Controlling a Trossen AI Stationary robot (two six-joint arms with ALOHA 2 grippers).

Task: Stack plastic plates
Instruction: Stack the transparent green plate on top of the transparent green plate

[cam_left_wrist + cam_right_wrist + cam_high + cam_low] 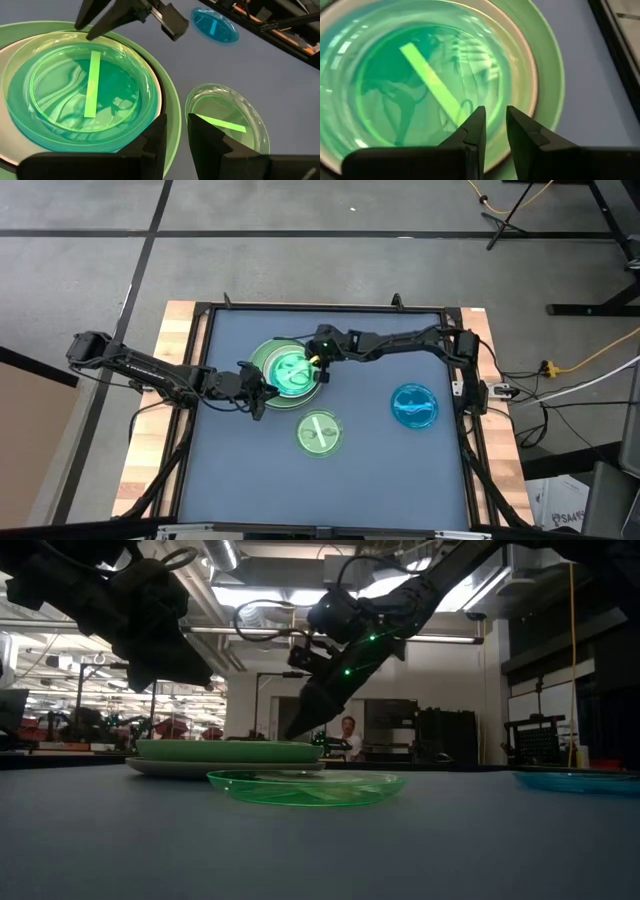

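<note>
A stack of plates sits at the table's middle-left: a grey plate at the bottom, then a light green one, then white and black rims, and a translucent green plate on top. A second small green plate lies flat on the table near the stack. A blue plate lies flat to the right. My right gripper points down at the top plate's far-right rim, with a narrow gap between its fingers. My left gripper hovers over the stack's near-left rim, narrowly open and holding nothing. My right gripper has its fingertips at the top green plate's rim, coming from above and slanting from the table's right. I cannot tell whether they touch it. The plate lies flat on the stack.
The blue-grey mat has a black frame around it, with wooden table edges on both sides. Bare mat shows along the near edge and between the blue plate and the stack. A person stands in the room far behind the table.
</note>
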